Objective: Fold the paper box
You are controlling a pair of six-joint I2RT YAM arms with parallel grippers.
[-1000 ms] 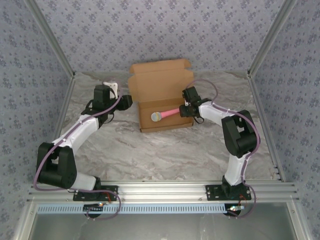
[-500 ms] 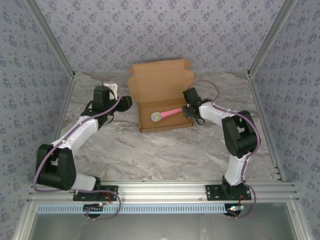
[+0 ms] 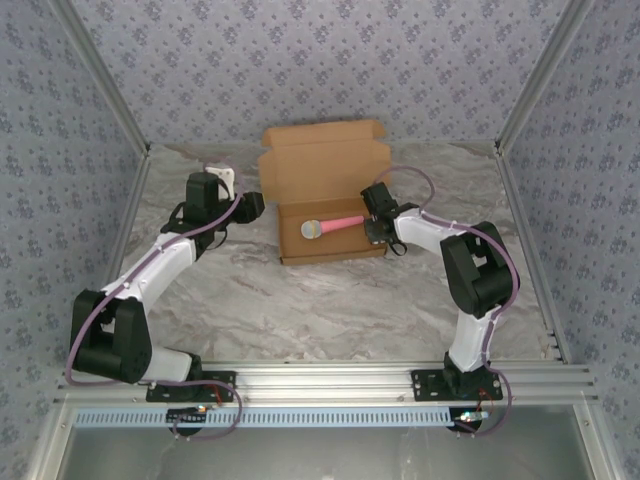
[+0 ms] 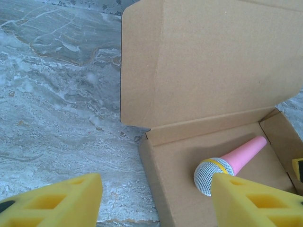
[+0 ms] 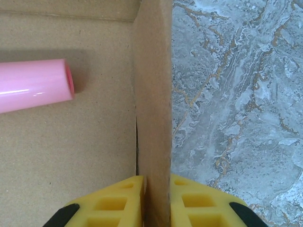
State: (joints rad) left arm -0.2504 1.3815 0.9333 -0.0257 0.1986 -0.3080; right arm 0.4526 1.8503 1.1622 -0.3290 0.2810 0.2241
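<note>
Box [image 3: 335, 247] at far middle of surface [image 3: 300, 310], open side up. Long axis left-right in top view. Lid [image 3: 322, 172] raised off the far edge, hinge along the far wall, leaning back toward the backdrop. Front wall faces the arm bases.

Pink mic [image 3: 325, 227] lying inside the tray, diagonal: mesh head near-left, handle toward the far right corner.

Right end effector [image 5: 157, 198] narrow, yellow pads [image 5: 120, 203] pressed on both sides of the box's right wall [image 5: 154, 94], one pad inside the tray, one outside over the surface [image 5: 236, 94]. Wall upright, top edge running straight away from the camera. Mic handle end [image 5: 33, 85] just beside the wall, not touching.

Left end effector [image 4: 158, 201] wide, holding nothing, pads [image 4: 61, 201] apart, hovering by the box's left side [image 4: 180, 156]. Lid [image 4: 208, 61] upright ahead, mic head [image 4: 210, 176] near the right pad.

Plenty of bare surface near side of the box and to its left. Far edge some way in front of the wallpapered backdrop.
</note>
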